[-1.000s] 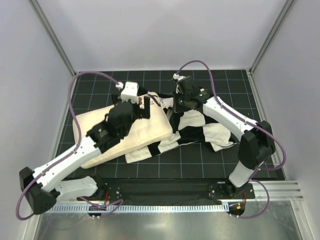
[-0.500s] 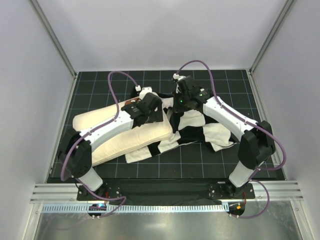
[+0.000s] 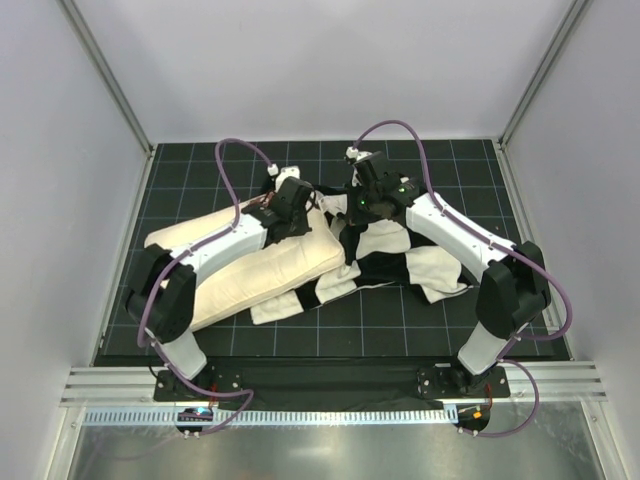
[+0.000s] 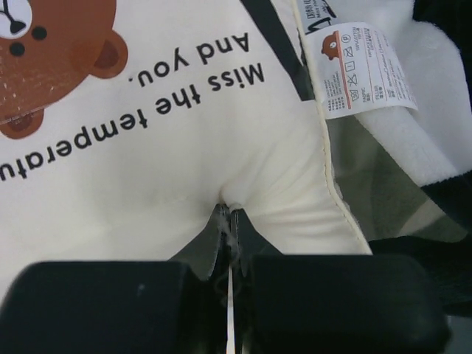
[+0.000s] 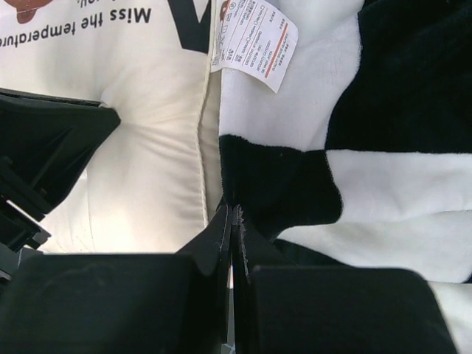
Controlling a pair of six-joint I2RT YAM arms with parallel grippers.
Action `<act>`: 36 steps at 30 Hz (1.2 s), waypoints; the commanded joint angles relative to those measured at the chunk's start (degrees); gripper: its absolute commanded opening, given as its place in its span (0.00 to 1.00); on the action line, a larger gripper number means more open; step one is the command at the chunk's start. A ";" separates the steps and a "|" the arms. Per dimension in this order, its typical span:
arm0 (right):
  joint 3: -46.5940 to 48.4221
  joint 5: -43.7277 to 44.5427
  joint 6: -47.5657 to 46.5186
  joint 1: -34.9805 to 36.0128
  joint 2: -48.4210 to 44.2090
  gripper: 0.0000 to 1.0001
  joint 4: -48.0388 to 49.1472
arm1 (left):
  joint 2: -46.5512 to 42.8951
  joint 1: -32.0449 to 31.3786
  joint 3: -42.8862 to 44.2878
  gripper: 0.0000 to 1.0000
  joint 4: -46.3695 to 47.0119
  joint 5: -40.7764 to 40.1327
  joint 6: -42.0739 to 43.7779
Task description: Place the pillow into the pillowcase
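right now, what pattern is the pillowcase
The pillowcase has big black and white checks, clearest in the right wrist view.

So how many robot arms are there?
2. The left arm lies over the pillow, left gripper pinching it. The right arm reaches from the right, right gripper pinching the pillowcase.

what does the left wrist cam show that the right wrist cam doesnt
Only the left wrist view: the eyes of the bear print. Only the right wrist view: the right gripper shut on the edge of the pillowcase. Both: the pillow's side seam, its care label, the printed words and some pillowcase plush.
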 commanded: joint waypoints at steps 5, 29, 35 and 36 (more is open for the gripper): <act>1.98 0.20 -0.84 0.16 -1.15 0.04 0.37 | -9.74 4.49 -5.50 0.00 9.80 -5.50 19.42; 11.28 -2.00 -1.89 -0.36 -1.68 0.04 -5.78 | -20.82 -5.96 -26.41 0.00 33.35 6.46 41.48; 15.78 -2.61 -2.77 -0.36 2.10 0.04 -7.55 | -25.39 -6.84 -31.24 0.00 36.08 15.84 42.45; 15.95 -3.05 -2.86 -0.45 2.36 0.04 -7.11 | -25.75 -6.93 -31.33 0.00 35.99 16.91 42.63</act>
